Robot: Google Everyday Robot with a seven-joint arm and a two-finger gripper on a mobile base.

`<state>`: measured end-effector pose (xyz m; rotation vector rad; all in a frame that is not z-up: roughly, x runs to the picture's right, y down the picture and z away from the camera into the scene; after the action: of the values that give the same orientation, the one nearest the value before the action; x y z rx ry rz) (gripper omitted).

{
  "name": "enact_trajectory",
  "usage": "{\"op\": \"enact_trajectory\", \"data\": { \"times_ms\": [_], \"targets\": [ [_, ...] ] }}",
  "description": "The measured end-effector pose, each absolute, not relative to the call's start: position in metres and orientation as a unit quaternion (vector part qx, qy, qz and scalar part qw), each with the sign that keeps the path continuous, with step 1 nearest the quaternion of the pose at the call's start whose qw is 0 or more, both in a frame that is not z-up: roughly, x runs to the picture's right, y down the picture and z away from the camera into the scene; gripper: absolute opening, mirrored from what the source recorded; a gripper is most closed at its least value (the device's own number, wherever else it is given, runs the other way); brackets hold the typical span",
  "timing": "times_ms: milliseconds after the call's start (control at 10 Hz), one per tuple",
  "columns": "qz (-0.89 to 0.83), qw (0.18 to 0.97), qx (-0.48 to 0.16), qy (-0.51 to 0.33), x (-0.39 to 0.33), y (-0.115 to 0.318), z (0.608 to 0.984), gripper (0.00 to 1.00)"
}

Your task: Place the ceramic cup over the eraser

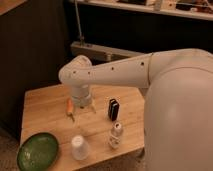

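The ceramic cup (79,147) is a small white tapered cup standing near the front edge of the wooden table (45,107). The eraser (113,109) is a black block with a pale stripe, standing upright near the table's middle right. My gripper (83,112) points down over the middle of the table, left of the eraser and behind the cup. Its fingers are spread and hold nothing. It touches neither the cup nor the eraser.
A green plate (37,151) lies at the front left corner. A small orange object (69,106) lies just left of the gripper. A white-and-silver bottle-like figure (115,135) stands in front of the eraser. My arm's large white body (175,110) covers the right side.
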<state>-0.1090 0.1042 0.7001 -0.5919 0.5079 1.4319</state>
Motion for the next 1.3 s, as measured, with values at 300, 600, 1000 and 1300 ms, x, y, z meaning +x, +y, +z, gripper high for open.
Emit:
{"op": "enact_trajectory", "data": {
  "times_ms": [300,600,1000,1300],
  "targets": [
    [0.64,0.692,-0.268,0.199,-0.114,0.126,0.668,0.65],
    [0.629,0.697,-0.287,0.189,-0.133,0.179,0.626,0.65],
    [0.61,0.699,-0.314,0.2,-0.146,0.242,0.643,0.65],
    [0.61,0.706,-0.305,0.189,-0.139,0.255,0.664,0.65]
  ]
}}
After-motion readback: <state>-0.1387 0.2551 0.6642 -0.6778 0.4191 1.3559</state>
